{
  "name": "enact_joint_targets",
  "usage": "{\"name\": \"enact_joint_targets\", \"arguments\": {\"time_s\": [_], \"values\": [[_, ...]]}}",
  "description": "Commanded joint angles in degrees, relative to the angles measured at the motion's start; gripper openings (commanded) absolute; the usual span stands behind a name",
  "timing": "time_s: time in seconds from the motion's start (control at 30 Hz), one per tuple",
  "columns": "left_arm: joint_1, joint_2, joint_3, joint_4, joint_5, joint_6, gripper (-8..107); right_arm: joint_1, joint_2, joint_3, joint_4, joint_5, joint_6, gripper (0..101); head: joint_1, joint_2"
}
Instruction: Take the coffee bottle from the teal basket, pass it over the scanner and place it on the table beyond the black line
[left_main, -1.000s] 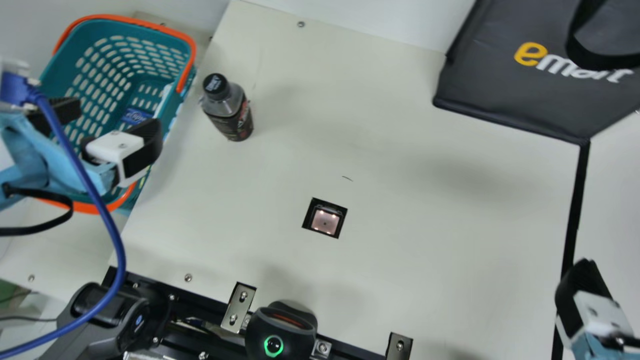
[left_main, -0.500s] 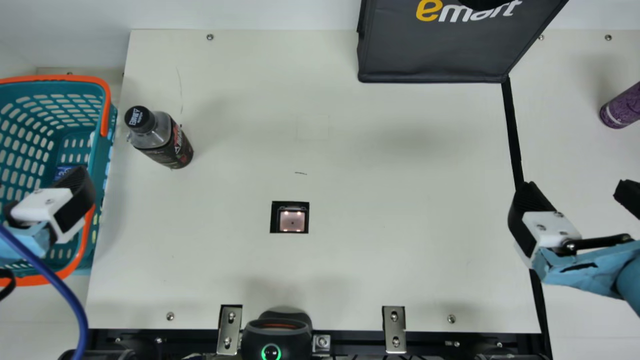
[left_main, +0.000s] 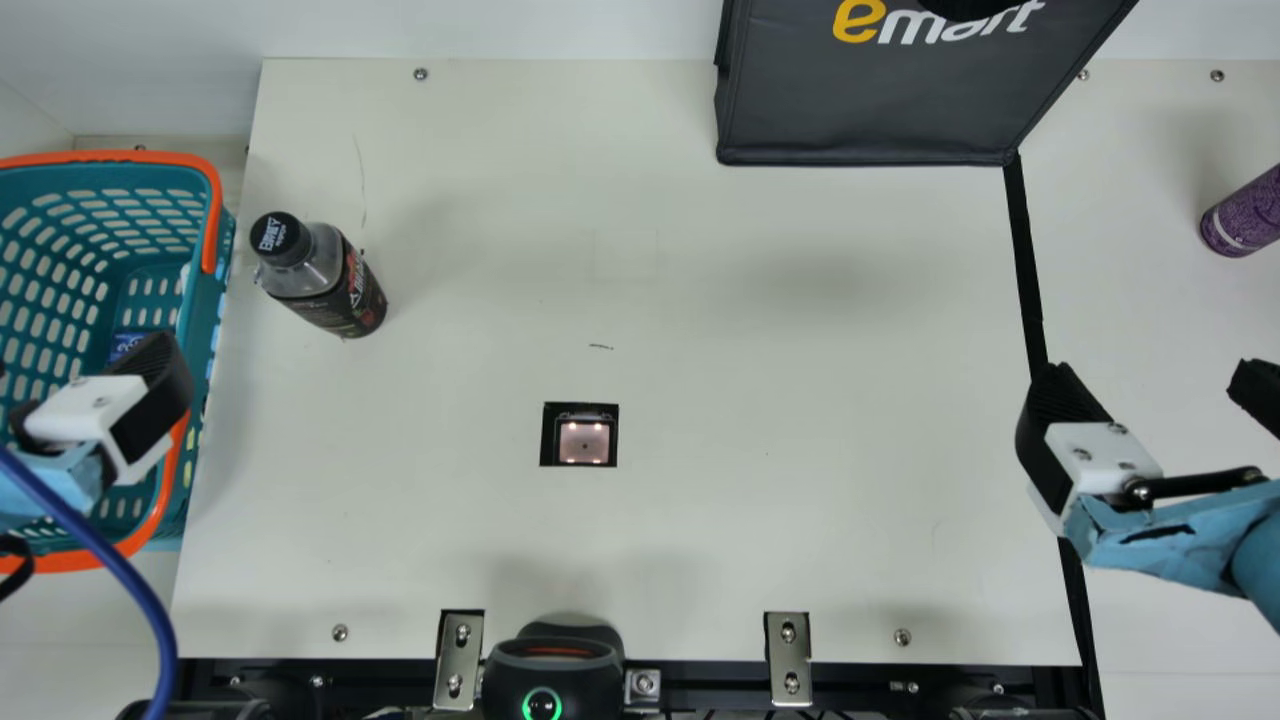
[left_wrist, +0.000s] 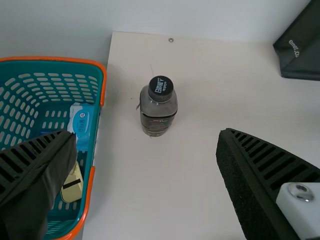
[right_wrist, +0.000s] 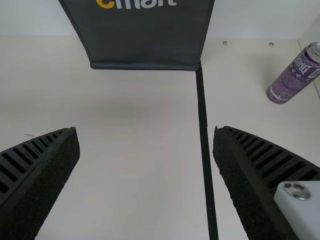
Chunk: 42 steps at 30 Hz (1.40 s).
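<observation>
In the main view, the picture has shifted since a second ago because the camera has turned; against half a second ago everything matches. The coffee bottle (left_main: 320, 277) stands upright on the cream table (left_main: 760, 540), just beside the teal basket (left_main: 207, 310), the same spot on the table as in both earlier frames. It is on the basket's side of the black line (left_main: 1025, 260), well apart from the scanner window (left_main: 585, 442). The left gripper (left_main: 78, 362) is still over the basket, and the right gripper (left_main: 1150, 375) still spans the line. A purple can (left_main: 1242, 218), in the picture since the camera turned, is beyond the line.

In the left wrist view, the left gripper (left_wrist: 144, 134) has its fingers spread wide, gripping nothing. A blue packet (left_wrist: 83, 125) lies in the basket.

In the right wrist view, the right gripper (right_wrist: 146, 131) is likewise wide apart and unloaded, near the black bag (right_wrist: 145, 40).
</observation>
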Motion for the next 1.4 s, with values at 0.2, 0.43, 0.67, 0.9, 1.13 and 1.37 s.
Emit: {"name": "enact_joint_targets", "arguments": {"time_s": [0.2, 0.43, 0.67, 0.9, 1.13, 1.37], "values": [[-0.5, 2.8, 2.3, 0.6, -3.0, -1.3, 90, 0.0, 0.0, 0.0, 0.0, 0.0, 0.0, 95, -1.7, 0.0], [-2.4, 6.6, 4.3, 1.9, -7.5, -3.7, 90, 0.0, 0.0, 0.0, 0.0, 0.0, 0.0, 95, -1.7, 0.0], [-4.8, 8.9, 7.6, 3.2, -12.6, -6.5, 90, 0.0, 0.0, 0.0, 0.0, 0.1, 0.0, 95, -1.7, 0.0], [-7.5, 10.1, 12.4, 6.0, -17.4, -9.6, 90, 0.0, 0.0, 0.0, 0.0, 0.1, 0.0, 95, -1.7, 0.0], [-9.5, 12.1, 16.1, 8.4, -22.4, -12.5, 90, 0.0, 0.0, 0.0, 0.0, 0.1, 0.0, 95, -1.7, 0.0], [-11.0, 15.0, 18.4, 11.4, -28.7, -16.3, 90, 0.0, 0.0, 0.0, 0.0, 0.1, 0.0, 95, -1.7, 0.0]]}}
